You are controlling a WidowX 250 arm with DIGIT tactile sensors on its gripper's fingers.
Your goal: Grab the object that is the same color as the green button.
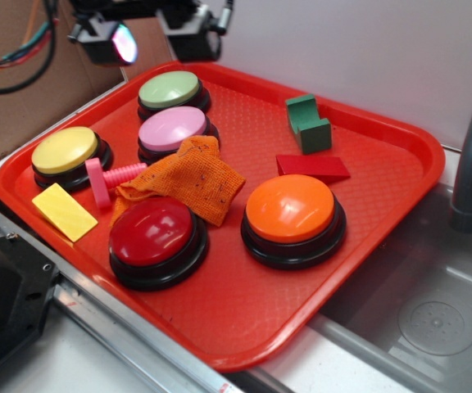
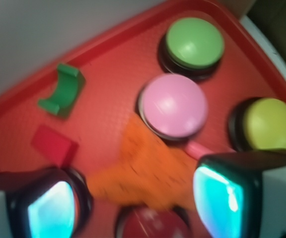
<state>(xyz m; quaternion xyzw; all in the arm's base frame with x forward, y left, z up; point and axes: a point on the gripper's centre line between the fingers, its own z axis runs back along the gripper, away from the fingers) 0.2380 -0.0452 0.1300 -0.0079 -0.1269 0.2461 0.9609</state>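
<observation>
Red plastic tray (image 1: 383, 270) beside sink: small dark-green notched block (image 1: 307, 124) lies clear near far rim, w/ gripper (image 2: 133, 198) hovering off to one side, jaws spread, nothing held.

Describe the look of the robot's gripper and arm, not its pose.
The gripper is black, with two blocky fingers whose inner pads glow pale cyan in the blurred wrist view. In the exterior view only its dark lower part shows at the top edge, one pad shining pinkish-blue. Black and red cables loop beside it.
</observation>
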